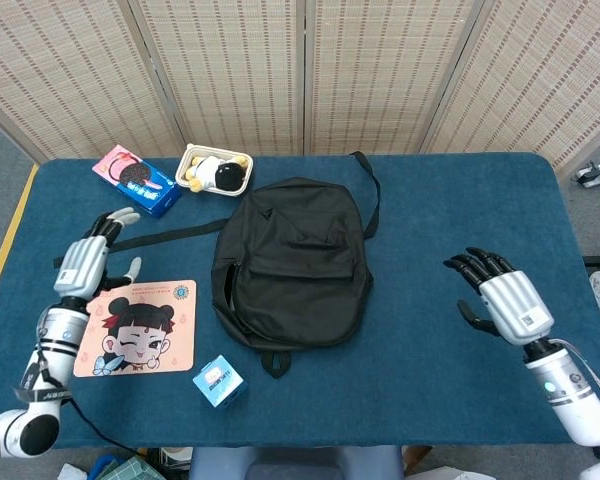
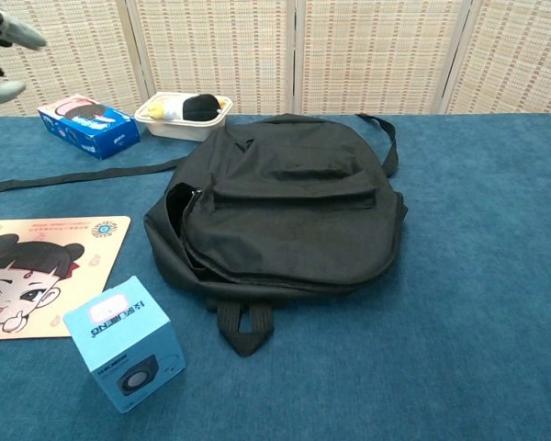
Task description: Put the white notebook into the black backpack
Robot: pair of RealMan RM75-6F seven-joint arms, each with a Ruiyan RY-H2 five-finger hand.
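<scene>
The black backpack [image 1: 288, 265] lies flat in the middle of the blue surface [image 1: 450, 200], its flap down and its opening closed over; no white notebook shows anywhere in either view, so it is either inside the bag or hidden, and I cannot tell which from what shows. Both hands are well apart from the bag and hold nothing. The left hand [image 1: 88, 264] hovers at the left edge above the cartoon mat [image 1: 137, 327], fingers spread wide. The right hand [image 1: 500, 300] hangs over the bare right side, fingers loosely apart. Judging by this, the placing step looks finished. What remains, if anything, is to confirm the notebook sits fully inside and perhaps draw the opening shut along the bag's left side.
</scene>
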